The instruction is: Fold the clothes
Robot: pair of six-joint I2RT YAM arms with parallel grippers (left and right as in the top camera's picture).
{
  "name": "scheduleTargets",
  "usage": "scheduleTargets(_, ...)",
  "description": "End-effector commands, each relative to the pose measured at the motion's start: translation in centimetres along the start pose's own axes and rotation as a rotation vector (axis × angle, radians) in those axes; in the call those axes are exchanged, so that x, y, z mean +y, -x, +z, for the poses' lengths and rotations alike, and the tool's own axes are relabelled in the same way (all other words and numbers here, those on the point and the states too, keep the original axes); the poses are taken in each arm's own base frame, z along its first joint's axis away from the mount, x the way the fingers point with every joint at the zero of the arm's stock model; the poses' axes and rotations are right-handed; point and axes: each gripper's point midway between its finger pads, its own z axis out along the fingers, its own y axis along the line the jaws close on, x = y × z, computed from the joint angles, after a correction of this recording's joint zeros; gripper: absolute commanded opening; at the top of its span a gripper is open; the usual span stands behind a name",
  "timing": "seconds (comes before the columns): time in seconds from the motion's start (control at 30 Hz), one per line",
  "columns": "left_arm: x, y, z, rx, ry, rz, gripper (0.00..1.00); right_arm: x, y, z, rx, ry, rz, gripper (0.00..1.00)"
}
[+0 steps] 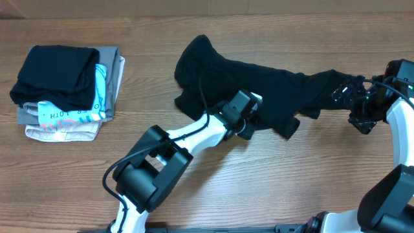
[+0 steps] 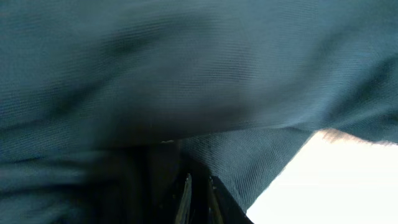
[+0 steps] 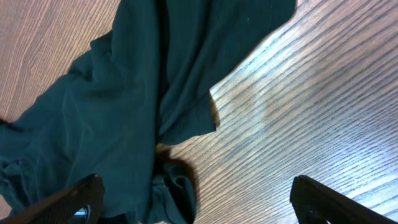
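Observation:
The clothes (image 1: 259, 81), a black T-shirt, lie crumpled across the middle and right of the wooden table. My left gripper (image 1: 249, 123) sits at the shirt's near edge. In the left wrist view dark fabric (image 2: 186, 74) fills almost the whole picture, and the left gripper (image 2: 198, 199) has its jaws nearly together with cloth pinched in them. My right gripper (image 1: 356, 107) is at the shirt's right end. In the right wrist view it (image 3: 199, 202) stands wide open, with a bunched fold of the shirt (image 3: 124, 112) lying by its left finger (image 3: 84, 196).
A stack of folded garments (image 1: 68, 90), black on top with light blue, grey and beige under it, stands at the far left. Bare wood table (image 1: 310, 175) lies in front of the shirt.

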Motion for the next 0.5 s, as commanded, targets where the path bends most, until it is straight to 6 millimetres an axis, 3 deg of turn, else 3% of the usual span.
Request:
scheduleTargets(0.0, 8.2, -4.7, 1.1, 0.140, 0.228, -0.135, 0.13, 0.3, -0.1, 0.0, 0.001, 0.009, -0.008, 1.00)
scheduleTargets(0.17, 12.7, -5.4, -0.2, 0.191, 0.202, -0.341, 0.05, 0.3, -0.1, 0.0, 0.001, 0.009, -0.008, 1.00)
scheduleTargets(0.3, 15.8, -6.0, -1.3, 0.215, 0.188, -0.453, 0.04, 0.3, -0.1, 0.0, 0.001, 0.009, -0.008, 1.00)
scheduleTargets(0.47, 21.5, -7.4, -3.8, 0.258, 0.357, -0.490, 0.04, 0.3, -0.1, 0.0, 0.001, 0.009, -0.008, 1.00)
